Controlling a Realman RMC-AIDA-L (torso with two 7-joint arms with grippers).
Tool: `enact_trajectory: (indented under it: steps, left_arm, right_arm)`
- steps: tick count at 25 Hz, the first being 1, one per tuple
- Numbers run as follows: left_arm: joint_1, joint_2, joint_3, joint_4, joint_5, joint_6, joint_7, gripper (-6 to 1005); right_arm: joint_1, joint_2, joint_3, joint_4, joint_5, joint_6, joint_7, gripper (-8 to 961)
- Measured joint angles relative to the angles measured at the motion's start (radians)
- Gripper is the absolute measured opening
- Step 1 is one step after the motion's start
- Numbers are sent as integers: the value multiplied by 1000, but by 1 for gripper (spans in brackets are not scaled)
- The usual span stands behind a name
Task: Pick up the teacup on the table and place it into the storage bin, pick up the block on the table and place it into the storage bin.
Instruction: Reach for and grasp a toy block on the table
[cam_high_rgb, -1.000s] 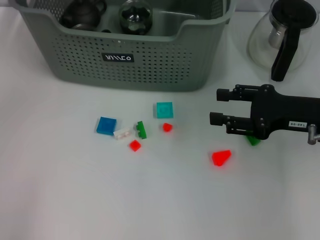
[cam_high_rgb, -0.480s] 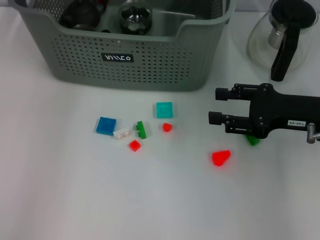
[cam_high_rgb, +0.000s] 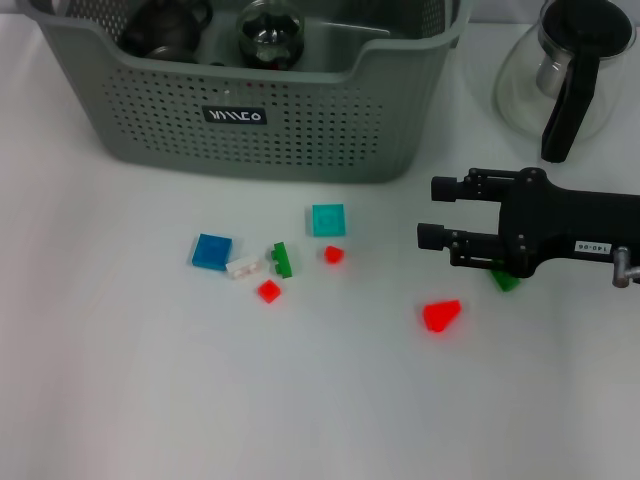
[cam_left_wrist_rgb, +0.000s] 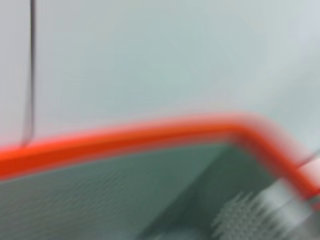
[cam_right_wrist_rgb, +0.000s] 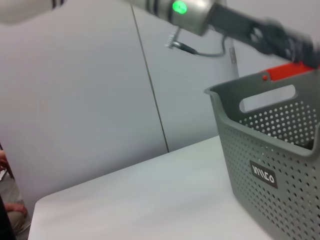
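Blocks (cam_high_rgb: 328, 219) lie scattered before the bin (cam_high_rgb: 300, 130); my right gripper (cam_high_rgb: 432, 212) hovers nearby, fingers spread, perhaps over a green block (cam_high_rgb: 506, 281).

Head camera: mounted high, facing forward and down at the white table (cam_high_rgb: 150, 400), taking in the storage bin (cam_high_rgb: 300, 130) at the far side. Left wrist camera: very close above the bin's rim and perforated wall (cam_left_wrist_rgb: 100, 200), facing a pale wall behind. Right wrist camera: low near the tabletop, facing sideways across it. All three views share the storage bin (cam_right_wrist_rgb: 270, 165).
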Motion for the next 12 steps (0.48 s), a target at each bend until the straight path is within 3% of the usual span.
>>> enact_trajectory:
  steps: [3,4,7,9,12]
  left_arm:
    - [83,15,-82,-62,-382,143,174,554]
    - [111,37,-99,-132,-539,225,237,587]
    - [138,98,-109,-296,-784,411,332,686]
    - [142,129,-116,-367,-849,529,388,752]
    - [167,134,-112,-342,-790,606,429,751]
  right_arm:
    - [0,0,0,3,0,2,0,674]
    - [0,0,0,4,1,1,0,674]
    - [0,0,0,4,1,-1,0,674]
    - [0,0,0,4,1,-2,0,674]
    - [2,0,-1,4,1,-1,0,674]
